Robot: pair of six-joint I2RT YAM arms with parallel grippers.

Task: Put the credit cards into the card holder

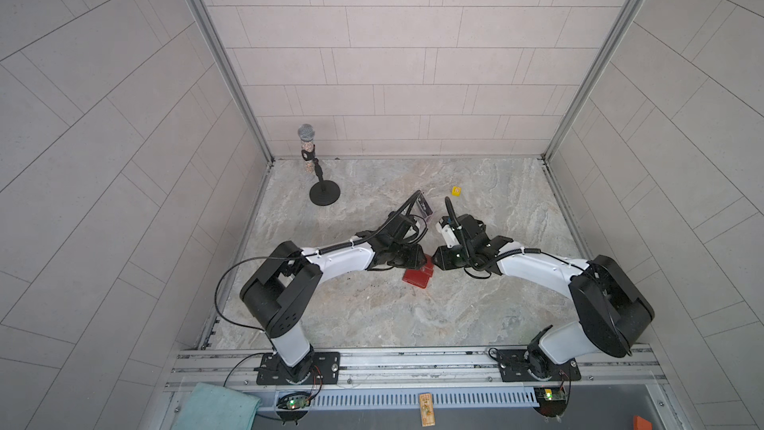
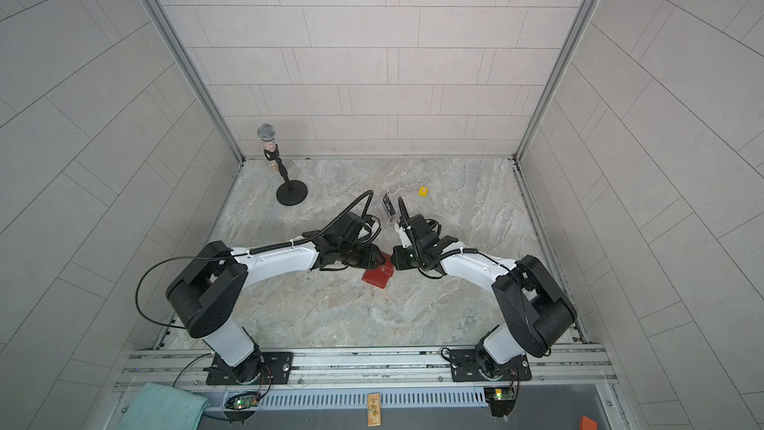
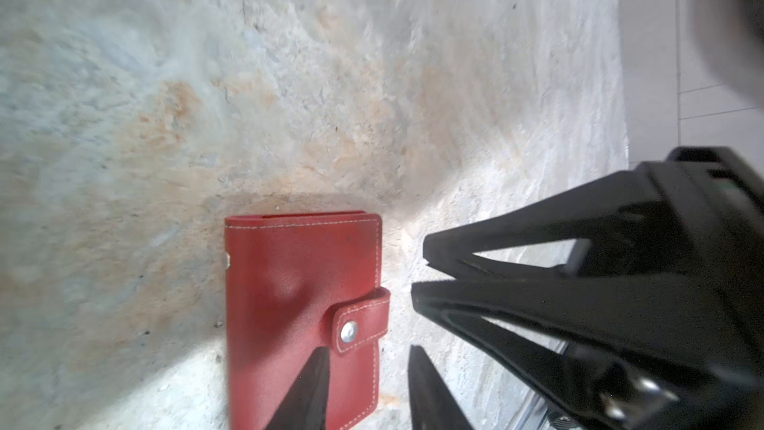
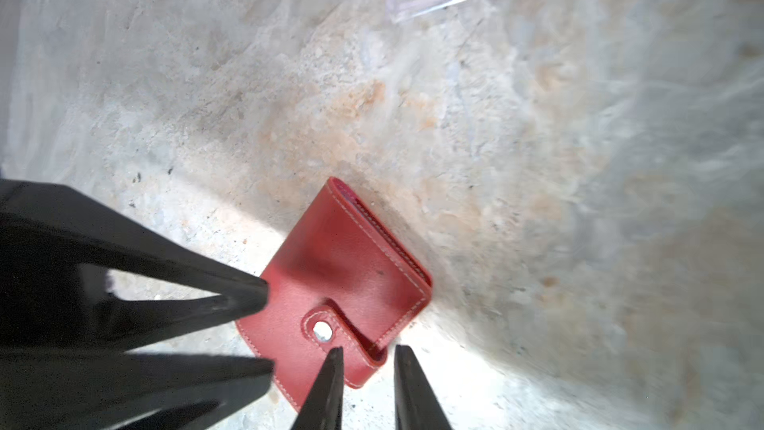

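The closed red card holder (image 3: 302, 283) lies flat on the worktop (image 3: 165, 117), with the left hand (image 3: 370, 349) and right hand (image 4: 368, 348) both parted, empty, straddling its snap tab (image 3: 364, 320) edge.

Red card holder (image 3: 302, 283) lies flat, snapped shut.

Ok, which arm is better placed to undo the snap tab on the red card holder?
Either. The right gripper's open fingers straddle the tab's folded end in its wrist view; the left gripper's open fingers are at the tab too, on either side of it in its own view.
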